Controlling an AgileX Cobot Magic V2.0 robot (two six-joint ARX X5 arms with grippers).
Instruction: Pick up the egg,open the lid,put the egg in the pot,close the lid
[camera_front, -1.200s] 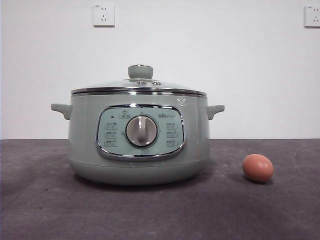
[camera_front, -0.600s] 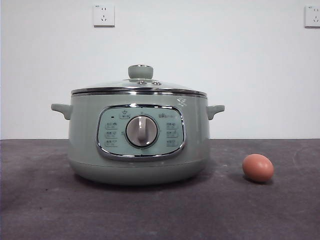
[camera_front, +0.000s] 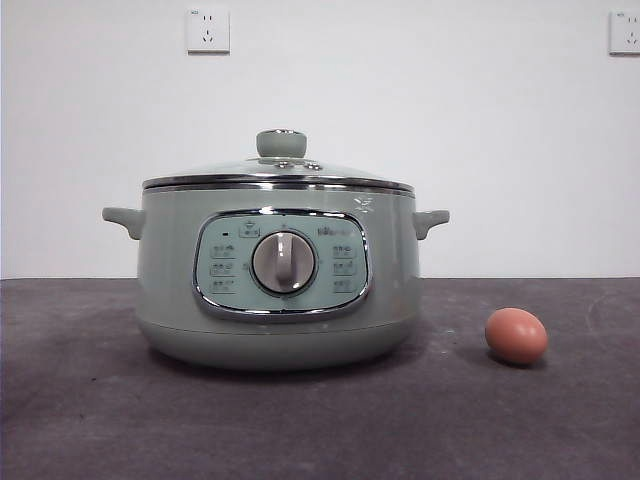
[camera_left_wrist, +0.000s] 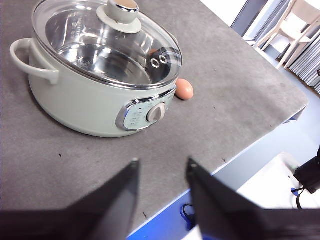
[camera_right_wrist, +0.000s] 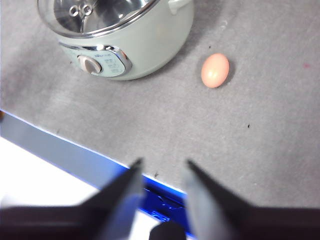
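The small reddish-brown oval egg (camera_front: 516, 335) lies on its side on the dark grey felt-like counter (camera_front: 90, 420), just beside the large pale sage-green electric pot (camera_front: 277, 285) but clear of it, on the side of one small side handle. The round glass lid with its steel rim and pale green knob (camera_front: 281, 143) sits closed on the pot, and through the glass in the left wrist view the steel bowl looks empty. Nothing of the task is done yet, so the step in hand is picking up the egg.

Both arms wait back over the counter's near edge. The right end effector (camera_right_wrist: 160, 172) is released, jaws parted with nothing between them, and the egg (camera_right_wrist: 215, 70) lies ahead of it with open counter in between, so it looks like the better choice. The left end effector (camera_left_wrist: 161, 172) is also released and empty, with the lid knob (camera_left_wrist: 118, 10) and pot in front of it.

To do it well, the right arm should probably descend straight over the egg with the jaws straddling its narrow width, not its long axis. A smooth oval rolls at any sideways nudge, so both jaws should meet it together. Closing should be gentle, since the shell likely cracks under a hard squeeze. Approaching from the side away from the pot keeps the jaws off the handle.
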